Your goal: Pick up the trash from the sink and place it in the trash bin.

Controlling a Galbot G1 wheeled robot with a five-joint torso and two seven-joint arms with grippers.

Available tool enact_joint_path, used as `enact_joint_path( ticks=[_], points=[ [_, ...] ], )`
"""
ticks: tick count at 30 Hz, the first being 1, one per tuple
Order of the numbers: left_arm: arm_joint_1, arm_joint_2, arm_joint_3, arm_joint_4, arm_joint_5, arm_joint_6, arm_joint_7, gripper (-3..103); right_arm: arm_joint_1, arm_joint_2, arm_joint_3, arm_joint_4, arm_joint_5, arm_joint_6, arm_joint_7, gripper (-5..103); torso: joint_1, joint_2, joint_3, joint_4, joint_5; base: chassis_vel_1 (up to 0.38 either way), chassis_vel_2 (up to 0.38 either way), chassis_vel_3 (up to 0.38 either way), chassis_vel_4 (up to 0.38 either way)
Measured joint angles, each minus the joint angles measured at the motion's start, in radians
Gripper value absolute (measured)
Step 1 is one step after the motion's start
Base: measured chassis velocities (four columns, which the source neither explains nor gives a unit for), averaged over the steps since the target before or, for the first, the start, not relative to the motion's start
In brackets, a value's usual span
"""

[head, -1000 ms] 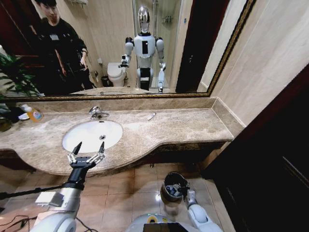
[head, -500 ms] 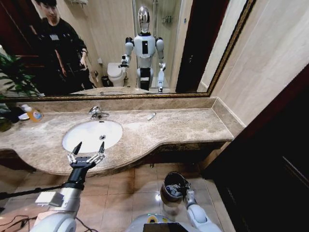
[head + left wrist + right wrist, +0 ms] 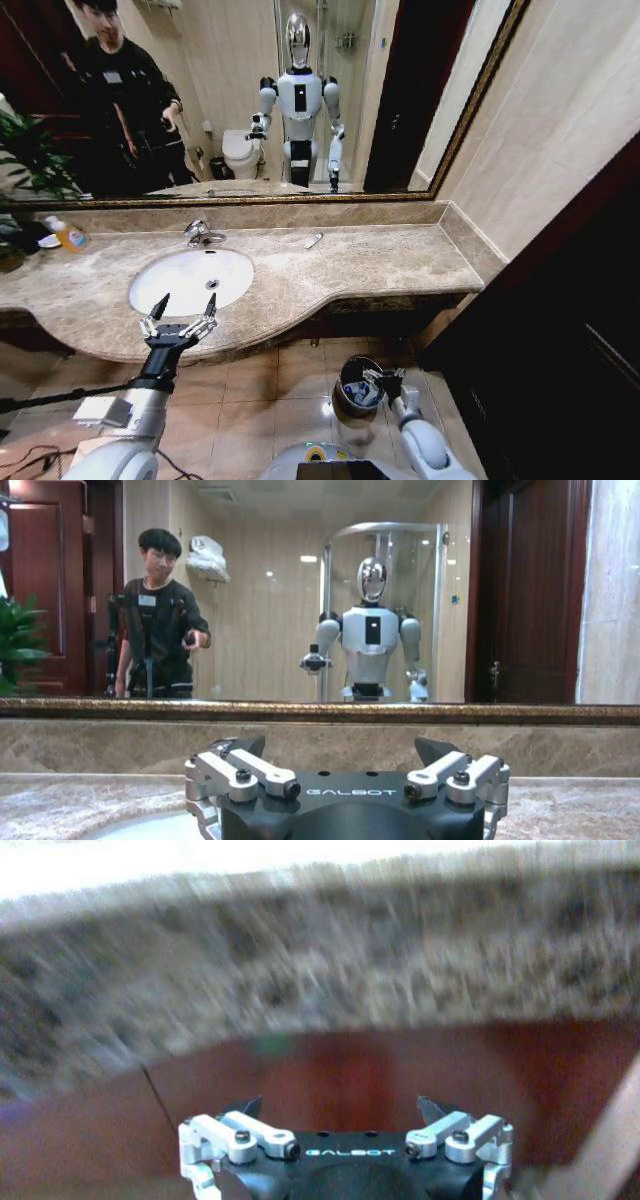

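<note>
The white oval sink (image 3: 170, 285) sits in the beige marble counter, and its chrome faucet (image 3: 200, 233) stands behind it. My left gripper (image 3: 183, 305) hovers open over the sink's near rim, holding nothing; the left wrist view shows the same gripper (image 3: 340, 748) facing the mirror. On the floor below stands the small black trash bin (image 3: 345, 395), with pale trash (image 3: 360, 392) inside it. My right gripper (image 3: 385, 378) is just right of the bin's rim. In the right wrist view this gripper (image 3: 340, 1106) is open and bare.
A small white stick-like piece (image 3: 314, 240) lies on the counter right of the faucet. An orange-yellow soap bottle (image 3: 68, 236) and a plant (image 3: 30, 160) stand at the far left. Dark wood panelling (image 3: 560, 330) closes off the right side.
My right gripper has lifted almost straight up by the trash bin's right rim. The left arm has not moved.
</note>
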Motion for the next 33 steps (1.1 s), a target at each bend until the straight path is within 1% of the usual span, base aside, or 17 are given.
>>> enact_joint_path(
  ticks=[2, 4, 5, 7, 9, 11, 12, 14, 15, 17, 20, 21, 23, 24, 25, 28, 33],
  points=[
    [0.0, 0.0, 0.0, 0.0, 0.0, 0.0, 0.0, 100, -0.042, 0.001, 0.003, 0.105, -0.022, 0.004, -0.004, 100, 0.0, 0.0, 0.0, 0.0, -0.0001, 0.0, 0.0, 0.0, 0.0],
    [0.0, 0.0, 0.0, 0.0, 0.0, 0.0, 0.0, 100, -0.059, 0.002, 0.001, 0.144, -0.027, 0.003, -0.005, 100, 0.0, 0.0, 0.0, 0.0, -0.0002, 0.0, 0.0, 0.0, 0.0],
    [0.0, 0.0, 0.0, 0.0, 0.0, 0.0, 0.0, 100, -0.091, 0.013, -0.012, 0.224, -0.045, 0.0, -0.008, 100, 0.0, 0.0, 0.0, 0.0, 0.0, 0.0, 0.0, 0.0, 0.0],
    [0.0, 0.0, 0.0, 0.0, 0.0, 0.0, 0.0, 100, -0.108, 0.035, -0.027, 0.299, -0.077, -0.009, -0.015, 100, 0.0, 0.0, 0.0, 0.0, -0.0002, 0.0, 0.0, 0.0, 0.0],
    [0.0, 0.0, 0.0, 0.0, 0.0, 0.0, 0.0, 100, -0.109, 0.043, -0.031, 0.318, -0.088, -0.015, -0.016, 100, 0.0, 0.0, 0.0, -0.0002, -0.0002, 0.0, 0.0, 0.0, 0.0],
    [0.0, 0.0, 0.0, 0.0, 0.0, 0.0, 0.0, 100, -0.079, 0.074, -0.044, 0.384, -0.111, -0.059, -0.018, 100, 0.0, 0.0, 0.0, 0.0, -0.0003, 0.0, 0.0, 0.0, 0.0],
    [0.0, 0.0, 0.0, 0.0, 0.0, 0.0, 0.0, 100, -0.079, 0.074, -0.044, 0.384, -0.111, -0.059, -0.018, 100, 0.0, 0.0, 0.0, 0.0, -0.0003, 0.0, 0.0, 0.0, 0.0],
    [0.0, 0.0, 0.0, 0.0, 0.0, 0.0, 0.0, 100, -0.009, 0.1, -0.049, 0.414, -0.112, -0.131, -0.018, 100, 0.0, 0.0, 0.0, 0.0, -0.0001, 0.0, 0.0, 0.0, 0.0],
    [0.0, 0.0, 0.0, 0.0, 0.0, 0.0, 0.0, 100, 0.032, 0.109, -0.05, 0.414, -0.107, -0.164, -0.018, 100, 0.0, 0.0, 0.0, 0.0, -0.0001, 0.0, 0.0, 0.0, 0.0],
    [0.0, 0.0, 0.0, 0.0, 0.0, 0.0, 0.0, 100, 0.032, 0.109, -0.05, 0.414, -0.107, -0.164, -0.018, 100, 0.0, 0.0, 0.0, 0.0, -0.0001, 0.0, 0.0, 0.0, 0.0],
    [0.0, 0.0, 0.0, 0.0, 0.0, 0.0, 0.0, 100, 0.198, 0.114, -0.066, 0.347, -0.079, -0.26, -0.038, 100, 0.0, 0.0, 0.0, 0.0, -0.0001, 0.0, 0.0, 0.0, 0.0],
    [0.0, 0.0, 0.0, 0.0, 0.0, 0.0, 0.0, 100, 0.198, 0.114, -0.066, 0.347, -0.079, -0.26, -0.038, 100, 0.0, 0.0, 0.0, 0.0, -0.0001, 0.0, 0.0, 0.0, 0.0],
    [0.0, 0.0, 0.0, 0.0, 0.0, 0.0, 0.0, 100, 0.267, 0.113, -0.076, 0.311, -0.077, -0.282, -0.043, 100, 0.0, 0.0, 0.0, 0.0, -0.0001, 0.0, 0.0, 0.0, 0.0],
    [0.0, 0.0, 0.0, 0.0, 0.0, 0.0, 0.0, 100, 0.347, 0.116, -0.089, 0.259, -0.072, -0.294, -0.047, 100, 0.0, 0.0, 0.0, 0.0, -0.0001, 0.0, 0.0, 0.0, 0.0],
    [0.0, 0.0, 0.0, 0.0, 0.0, 0.0, 0.0, 100, 0.347, 0.116, -0.089, 0.259, -0.072, -0.294, -0.047, 100, 0.0, 0.0, 0.0, 0.0, -0.0001, 0.0, 0.0, 0.0, 0.0],
    [0.0, 0.0, 0.0, 0.0, 0.0, 0.0, 0.0, 100, 0.469, 0.144, -0.113, 0.159, -0.058, -0.298, -0.047, 100, 0.0, 0.0, 0.0, 0.0001, -0.0002, 0.0, 0.0, 0.0, 0.0],
    [0.0, 0.0, 0.0, 0.0, 0.0, 0.0, 0.0, 100, 0.56, 0.173, -0.147, 0.08, -0.018, -0.336, -0.034, 100, 0.0, 0.0, 0.0, -0.0001, -0.0004, 0.0, 0.0, 0.0, 0.0]
  ],
)
